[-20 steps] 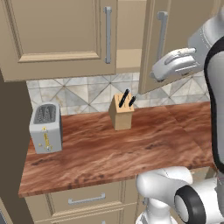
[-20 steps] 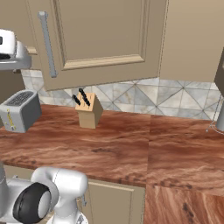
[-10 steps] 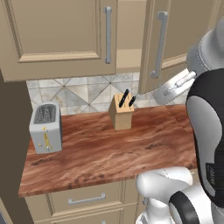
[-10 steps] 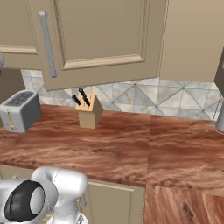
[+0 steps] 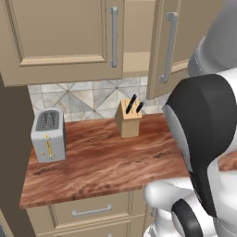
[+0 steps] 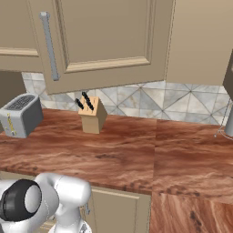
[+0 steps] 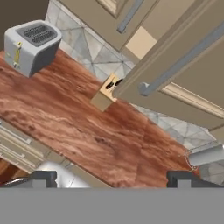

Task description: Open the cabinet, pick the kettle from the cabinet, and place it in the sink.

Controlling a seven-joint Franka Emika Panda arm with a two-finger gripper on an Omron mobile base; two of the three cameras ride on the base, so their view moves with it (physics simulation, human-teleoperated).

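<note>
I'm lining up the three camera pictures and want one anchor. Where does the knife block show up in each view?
Left base view: the knife block stands at centre, at the back of the counter, right of the toaster.
Right base view: left of centre, under the cabinet door, again right of the toaster.
Hand view: centre, partly hidden behind the door's lower corner.
Shared landmark: the toaster.

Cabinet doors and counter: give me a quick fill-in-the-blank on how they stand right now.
1. The right cabinet door stands ___, swung out from the left door.
2. On the counter, the toaster stands to the ___ of the knife block in the left base view.
3. The gripper jaws are ___.

Missing words: ajar; left; open
</note>
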